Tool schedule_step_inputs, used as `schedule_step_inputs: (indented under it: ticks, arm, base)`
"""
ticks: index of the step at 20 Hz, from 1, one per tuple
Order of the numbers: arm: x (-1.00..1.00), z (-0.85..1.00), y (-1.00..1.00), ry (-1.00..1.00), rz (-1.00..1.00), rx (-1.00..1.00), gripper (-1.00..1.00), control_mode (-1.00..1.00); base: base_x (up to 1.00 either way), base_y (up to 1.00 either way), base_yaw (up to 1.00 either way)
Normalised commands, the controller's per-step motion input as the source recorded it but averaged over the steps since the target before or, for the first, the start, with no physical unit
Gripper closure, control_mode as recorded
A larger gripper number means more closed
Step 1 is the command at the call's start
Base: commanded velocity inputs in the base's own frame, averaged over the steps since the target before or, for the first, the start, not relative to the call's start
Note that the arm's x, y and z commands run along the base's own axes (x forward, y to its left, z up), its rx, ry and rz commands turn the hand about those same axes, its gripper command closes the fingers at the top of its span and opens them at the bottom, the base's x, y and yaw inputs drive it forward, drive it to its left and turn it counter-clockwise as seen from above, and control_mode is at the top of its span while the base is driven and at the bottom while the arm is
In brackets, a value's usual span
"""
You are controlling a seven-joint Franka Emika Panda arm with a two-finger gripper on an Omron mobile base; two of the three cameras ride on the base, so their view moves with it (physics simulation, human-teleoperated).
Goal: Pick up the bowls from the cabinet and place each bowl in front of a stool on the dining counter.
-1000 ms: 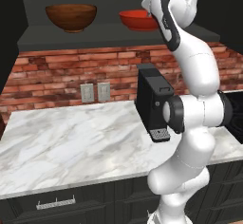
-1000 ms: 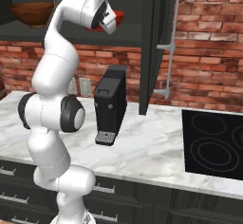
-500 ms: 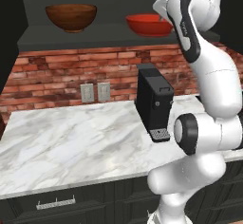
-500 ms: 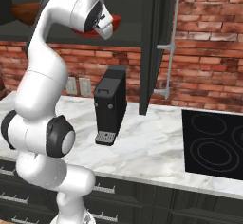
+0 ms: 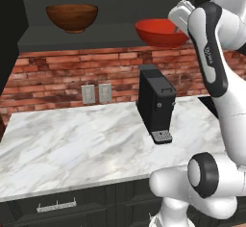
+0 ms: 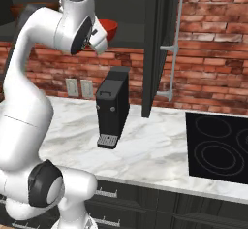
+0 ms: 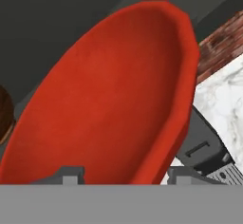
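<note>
Rim is the place to take the red bowl (image 7: 109,99): it hangs from the gripper in front of the cabinet (image 5: 120,0), right of the brown bowl (image 5: 72,17), wide, stiff and glossy, so probably slippery and light. The fingers (image 7: 71,174) stand apart astride the near rim, one inside, one outside, holding it. A pinch across the wall looks best.
</note>
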Motion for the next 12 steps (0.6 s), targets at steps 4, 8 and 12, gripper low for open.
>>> schedule_step_inputs:
  ticks: [4,8,12]
  arm:
    - [-1.00,0.00,0.00,0.00,0.00,0.00,1.00,-1.00]
    - [-1.00,-0.05,0.00,0.00,0.00,0.00,1.00,-1.00]
    - [-1.00,-0.18,0.00,0.00,0.00,0.00,1.00,-1.00]
  base:
    - [0.00,0.00,0.00]
    - [0.00,0.00,0.00]
    - [0.00,0.00,0.00]
